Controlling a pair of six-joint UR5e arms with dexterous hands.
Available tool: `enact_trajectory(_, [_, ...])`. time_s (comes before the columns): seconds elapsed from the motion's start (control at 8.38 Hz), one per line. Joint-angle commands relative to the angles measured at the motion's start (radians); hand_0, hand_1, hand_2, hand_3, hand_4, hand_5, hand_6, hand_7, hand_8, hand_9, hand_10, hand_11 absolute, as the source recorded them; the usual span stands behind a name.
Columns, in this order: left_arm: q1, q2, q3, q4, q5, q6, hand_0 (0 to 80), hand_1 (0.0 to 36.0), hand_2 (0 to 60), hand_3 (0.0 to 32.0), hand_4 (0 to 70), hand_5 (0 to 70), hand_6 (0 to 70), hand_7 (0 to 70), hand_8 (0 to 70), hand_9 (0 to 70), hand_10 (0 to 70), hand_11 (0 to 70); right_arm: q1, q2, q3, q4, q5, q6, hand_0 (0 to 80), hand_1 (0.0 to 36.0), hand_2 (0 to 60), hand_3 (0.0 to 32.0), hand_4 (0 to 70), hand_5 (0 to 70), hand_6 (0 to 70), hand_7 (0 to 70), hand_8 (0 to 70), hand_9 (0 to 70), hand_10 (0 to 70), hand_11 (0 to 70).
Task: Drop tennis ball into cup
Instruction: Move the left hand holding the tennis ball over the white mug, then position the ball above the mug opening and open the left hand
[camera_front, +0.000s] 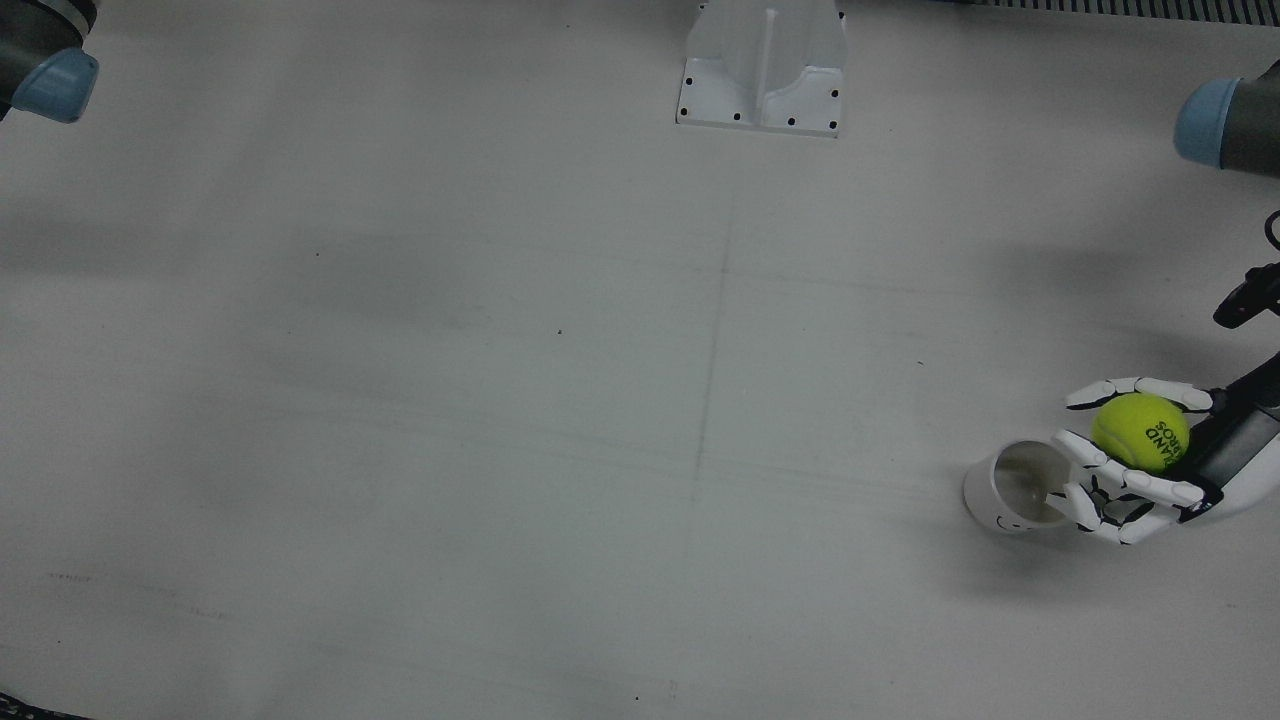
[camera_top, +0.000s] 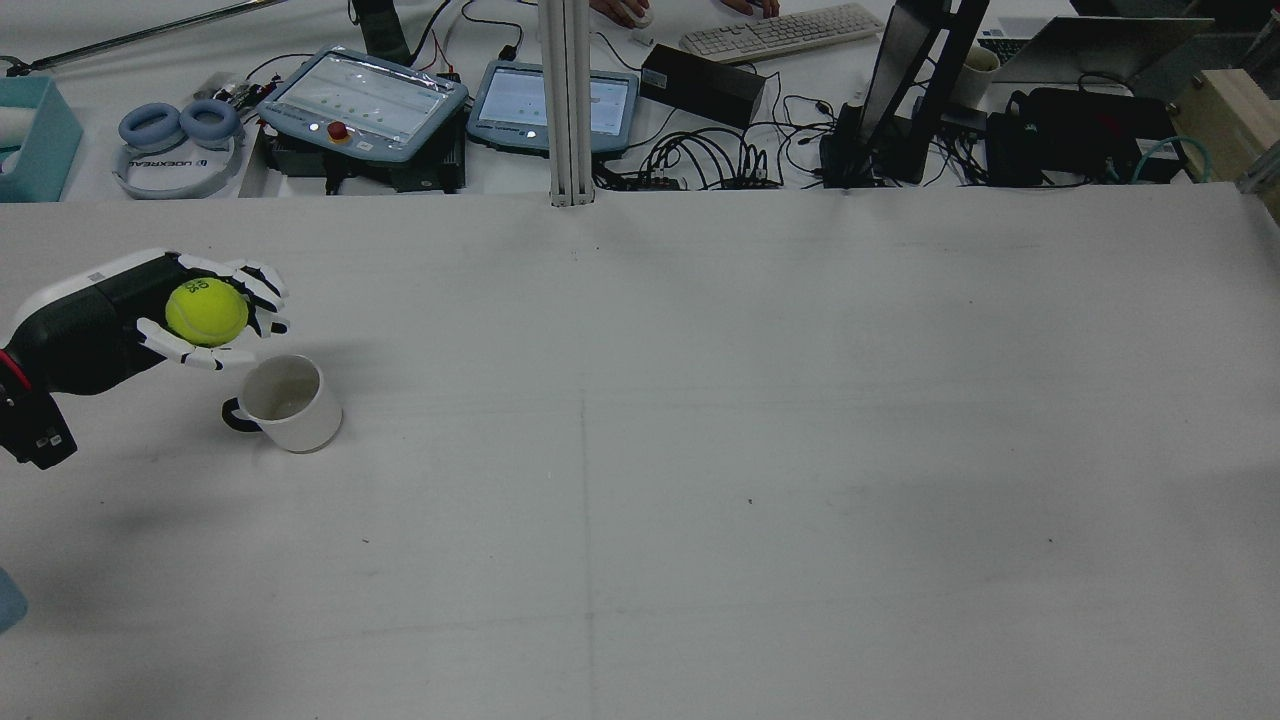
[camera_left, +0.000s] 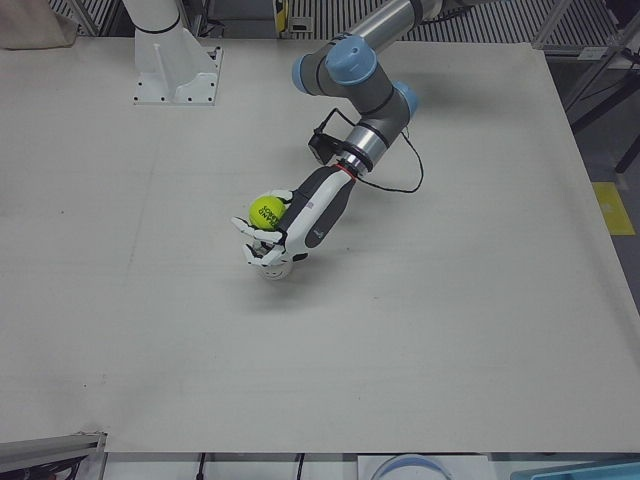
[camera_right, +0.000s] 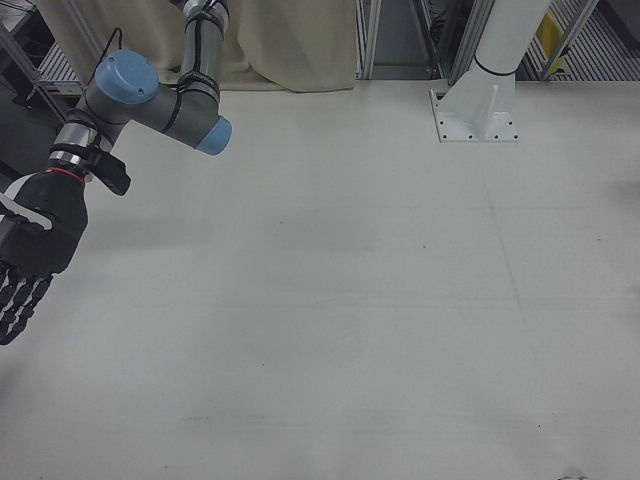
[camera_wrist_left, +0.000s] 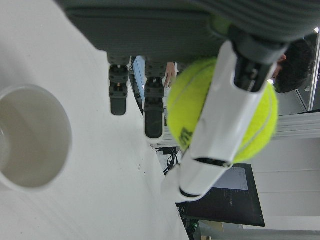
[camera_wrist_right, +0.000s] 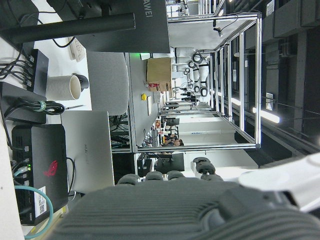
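Observation:
My left hand (camera_front: 1120, 492) is shut on the yellow-green tennis ball (camera_front: 1140, 430) and holds it above the table. The white cup (camera_front: 1012, 487) stands upright just beside the hand, opening up, with nothing in it. In the front view my fingertips overlap the cup's rim, while the ball sits to the side of the opening. The rear view shows the ball (camera_top: 205, 312) in the hand (camera_top: 120, 315), up and left of the cup (camera_top: 290, 403). The left hand view shows the cup (camera_wrist_left: 30, 137) below and the ball (camera_wrist_left: 220, 125) between my fingers. My right hand (camera_right: 35, 250) hangs open and empty, far away.
The cup has a dark handle (camera_top: 232, 418) and stands well in from the table's edge on my left side. A white arm pedestal (camera_front: 765, 70) is bolted at the table's robot side. Beyond the far edge are teach pendants (camera_top: 365, 100), cables and a keyboard (camera_top: 780, 30).

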Motion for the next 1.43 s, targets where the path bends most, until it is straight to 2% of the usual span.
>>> enact_trajectory(0.0, [0.001, -0.014, -0.002, 0.006, -0.004, -0.001, 80.0, 36.0, 60.0, 0.0, 70.0, 12.8, 9.5, 16.7, 18.2, 26.9, 12.1, 20.7, 0.001, 0.0, -0.001, 0.0, 0.0, 0.0, 0.0, 0.0, 0.0, 0.0, 0.0, 0.0, 0.0, 0.0, 0.0, 0.0, 0.0, 0.0])
enact_trajectory(0.24, [0.016, -0.017, 0.007, 0.006, -0.006, -0.001, 80.0, 36.0, 60.0, 0.0, 70.0, 12.5, 9.0, 15.8, 15.1, 22.5, 11.0, 19.3, 0.001, 0.0, 0.001, 0.0, 0.0, 0.0, 0.0, 0.0, 0.0, 0.0, 0.0, 0.0, 0.0, 0.0, 0.0, 0.0, 0.0, 0.0])
enact_trajectory(0.36, [0.074, -0.035, 0.037, 0.0, -0.006, -0.001, 80.0, 36.0, 60.0, 0.0, 70.0, 12.4, 9.1, 17.2, 13.8, 21.1, 10.3, 18.3, 0.001, 0.0, -0.001, 0.0, 0.0, 0.0, 0.0, 0.0, 0.0, 0.0, 0.0, 0.0, 0.0, 0.0, 0.0, 0.0, 0.0, 0.0])
enact_trajectory(0.48, [0.088, -0.049, 0.085, -0.021, -0.007, -0.003, 80.0, 36.0, 60.0, 0.0, 70.0, 12.3, 8.5, 14.7, 12.8, 19.2, 9.8, 17.6, 0.001, 0.0, -0.001, 0.0, 0.0, 0.0, 0.0, 0.0, 0.0, 0.0, 0.0, 0.0, 0.0, 0.0, 0.0, 0.0, 0.0, 0.0])
enact_trajectory(0.6, [0.087, -0.045, 0.119, -0.038, -0.012, -0.016, 80.0, 36.0, 60.0, 0.0, 69.5, 12.3, 8.4, 14.3, 12.5, 18.8, 9.1, 16.5, -0.001, 0.0, -0.001, 0.0, 0.0, 0.0, 0.0, 0.0, 0.0, 0.0, 0.0, 0.0, 0.0, 0.0, 0.0, 0.0, 0.0, 0.0])
enact_trajectory(0.72, [0.079, -0.046, 0.113, -0.032, -0.013, -0.022, 80.0, 36.0, 60.0, 0.0, 70.0, 12.3, 8.5, 14.9, 12.6, 19.0, 9.1, 16.5, 0.001, 0.0, 0.001, 0.0, 0.0, 0.0, 0.0, 0.0, 0.0, 0.0, 0.0, 0.0, 0.0, 0.0, 0.0, 0.0, 0.0, 0.0])
enact_trajectory(0.96, [0.047, -0.116, 0.105, 0.031, -0.013, -0.018, 80.0, 36.0, 60.0, 0.0, 70.0, 12.2, 8.4, 14.8, 12.0, 18.2, 9.2, 16.7, 0.001, 0.0, 0.001, 0.0, 0.0, 0.0, 0.0, 0.0, 0.0, 0.0, 0.0, 0.0, 0.0, 0.0, 0.0, 0.0, 0.0, 0.0])
enact_trajectory(1.31, [0.036, -0.101, 0.168, -0.032, -0.013, -0.022, 80.0, 36.0, 60.0, 0.0, 68.0, 12.2, 8.1, 13.9, 10.8, 16.4, 8.7, 16.0, 0.001, 0.0, 0.001, 0.0, 0.0, 0.0, 0.0, 0.0, 0.0, 0.0, 0.0, 0.0, 0.0, 0.0, 0.0, 0.0, 0.0, 0.0])
